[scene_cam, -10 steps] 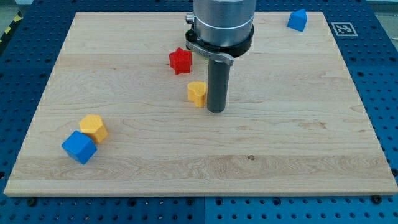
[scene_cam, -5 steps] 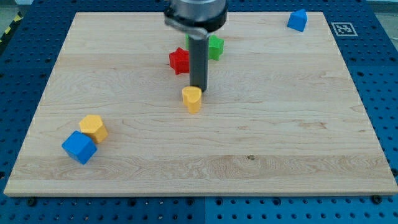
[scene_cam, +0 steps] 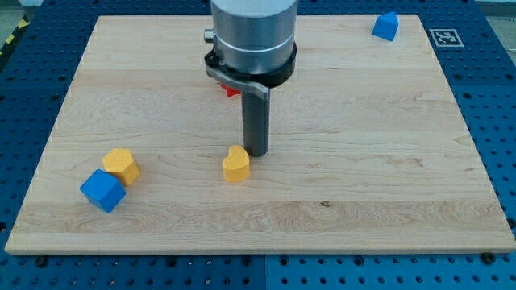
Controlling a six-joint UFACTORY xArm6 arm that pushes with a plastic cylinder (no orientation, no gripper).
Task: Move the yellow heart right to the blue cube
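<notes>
The yellow heart lies on the wooden board a little left of centre. My tip stands just to its upper right, touching or nearly touching it. The blue cube sits at the view's lower left, well to the left of the heart. A yellow hexagonal block rests against the cube's upper right.
A red block is mostly hidden behind the arm's body. Another blue block sits at the board's top right corner. A marker tag lies off the board at the top right.
The yellow heart has slid down and slightly left. My tip moved from the heart's right to above it, then down to its upper right. The green block is now hidden behind the arm.
</notes>
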